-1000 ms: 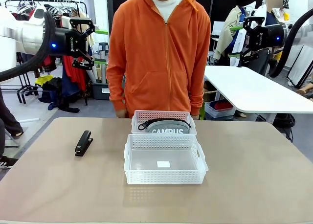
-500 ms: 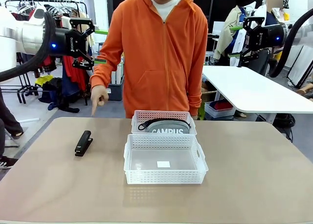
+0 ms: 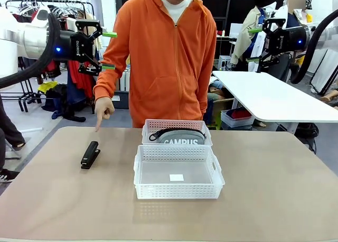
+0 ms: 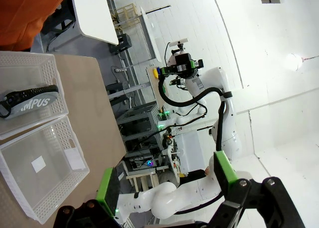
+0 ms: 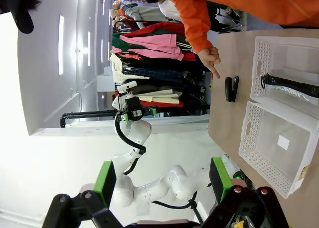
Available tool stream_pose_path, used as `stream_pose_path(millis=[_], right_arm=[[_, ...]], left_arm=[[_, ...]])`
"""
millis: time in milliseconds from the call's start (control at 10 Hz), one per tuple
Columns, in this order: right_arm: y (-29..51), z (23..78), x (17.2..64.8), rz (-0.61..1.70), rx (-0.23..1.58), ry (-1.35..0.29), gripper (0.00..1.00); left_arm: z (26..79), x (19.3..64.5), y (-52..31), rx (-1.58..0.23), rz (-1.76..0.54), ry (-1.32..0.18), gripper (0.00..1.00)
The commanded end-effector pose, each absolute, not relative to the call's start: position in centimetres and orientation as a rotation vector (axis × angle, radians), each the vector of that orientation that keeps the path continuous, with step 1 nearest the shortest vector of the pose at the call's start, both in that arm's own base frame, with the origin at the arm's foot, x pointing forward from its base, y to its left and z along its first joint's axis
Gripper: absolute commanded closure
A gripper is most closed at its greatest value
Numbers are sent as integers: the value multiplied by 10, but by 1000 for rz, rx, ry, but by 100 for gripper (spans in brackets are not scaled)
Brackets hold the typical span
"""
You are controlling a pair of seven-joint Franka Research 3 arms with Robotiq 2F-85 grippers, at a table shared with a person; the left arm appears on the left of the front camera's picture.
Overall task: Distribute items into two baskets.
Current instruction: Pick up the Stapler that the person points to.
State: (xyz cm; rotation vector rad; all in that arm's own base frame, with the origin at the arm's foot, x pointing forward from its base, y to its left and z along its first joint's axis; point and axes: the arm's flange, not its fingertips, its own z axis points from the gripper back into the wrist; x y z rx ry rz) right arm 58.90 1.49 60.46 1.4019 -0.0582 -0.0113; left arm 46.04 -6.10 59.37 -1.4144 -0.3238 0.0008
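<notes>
Stapler (image 3: 90, 155): black, closed, lying flat on the left of the tabletop (image 3: 274, 189), well apart from both baskets; the one item outside them, judged next to be placed. Person's hand (image 3: 103, 107): just beyond it near the far edge, forefinger aimed down, apparently marking it for pickup. Pouch (image 3: 179, 138): grey, lettered CAMPUS, strap uppermost, lying in the far basket (image 3: 150, 127). Near basket (image 3: 177, 191): larger, close against the far one, a white label on its floor; likely the stapler's destination. Left gripper (image 3: 109, 50): raised at far left, fingers spread, nothing between them. Right gripper (image 3: 254, 44): raised at far right, fingers spread, nothing held. Open room: bare surface all round the stapler; descent from above is clear except for the pointing hand; the tabletop's left edge lies near.
</notes>
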Motion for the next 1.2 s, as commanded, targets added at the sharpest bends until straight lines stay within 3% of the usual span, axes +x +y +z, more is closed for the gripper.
stream_pose_path(millis=[0, 600, 1100], right_arm=[[15, 607, 589, -14, 1414, -61, 0], [15, 607, 589, -14, 1414, -61, 0], [15, 607, 589, -14, 1414, -61, 0]], left_arm=[[595, 459, -62, -1415, -3, -326, 0], [594, 460, -61, -1414, 1, -324, 0], [589, 461, -48, -919, -73, -292, 0]])
